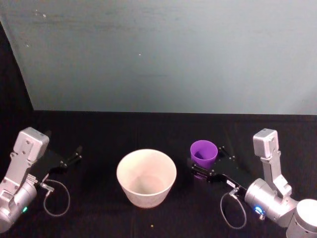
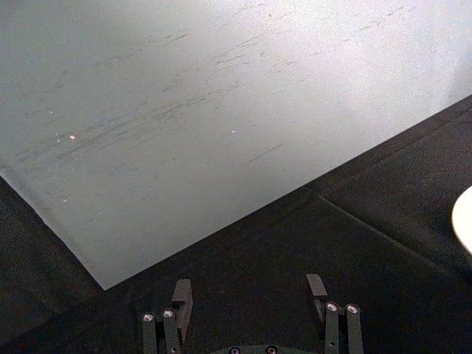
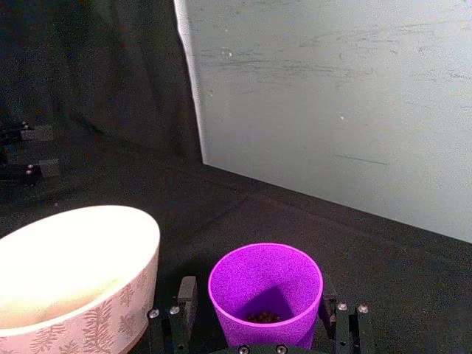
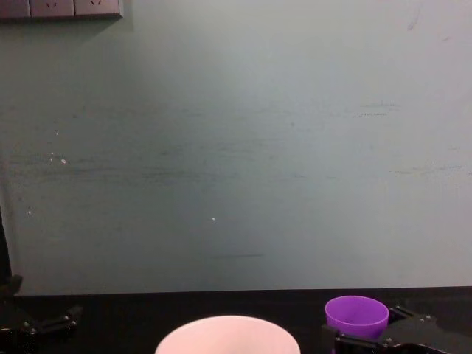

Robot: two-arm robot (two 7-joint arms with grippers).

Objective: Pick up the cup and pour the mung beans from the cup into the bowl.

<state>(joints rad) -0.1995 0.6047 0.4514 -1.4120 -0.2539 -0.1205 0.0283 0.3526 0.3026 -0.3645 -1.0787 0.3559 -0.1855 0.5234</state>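
Observation:
The purple cup (image 1: 203,152) stands upright on the black table, just right of the wide white bowl (image 1: 146,177). My right gripper (image 1: 205,162) is open, with one finger on each side of the cup's lower half. In the right wrist view the cup (image 3: 265,284) sits between the two fingers (image 3: 186,293), with mung beans (image 3: 264,317) at its bottom and the bowl (image 3: 74,258) beside it. In the chest view the cup (image 4: 357,316) and the bowl's rim (image 4: 227,335) are seen side on. My left gripper (image 1: 74,154) rests open and empty at the far left.
A grey-green wall panel (image 1: 163,54) rises behind the table. One stray bean (image 1: 151,226) lies on the cloth in front of the bowl. The left wrist view shows the left gripper (image 2: 249,295) over bare black cloth, with the bowl's edge (image 2: 464,221) at the side.

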